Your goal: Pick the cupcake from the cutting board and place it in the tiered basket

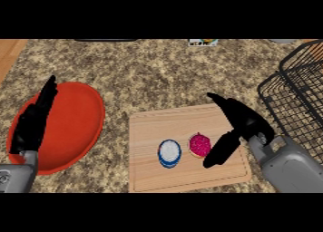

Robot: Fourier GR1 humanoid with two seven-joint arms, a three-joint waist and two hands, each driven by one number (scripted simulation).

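1. Head view: cupcake (pixel 200 144), pink-topped, sits on the cutting board (pixel 151 174), just beside a blue-and-white object (pixel 169 153).
2. Right hand (pixel 239 121) hangs over the board's right side, fingers straight, thumb down next to the cupcake; nothing held.
3. Left hand (pixel 34 118) rests open over the red plate (pixel 74 118).
4. Tiered basket (pixel 299 97) stands at right on the counter (pixel 157 72).
5. Risk: closing off-centre could nudge the cupcake against its neighbour or tip it.

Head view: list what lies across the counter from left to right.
Left hand → red plate → cutting board → blue-and-white cupcake → pink cupcake → right hand → black tiered basket.
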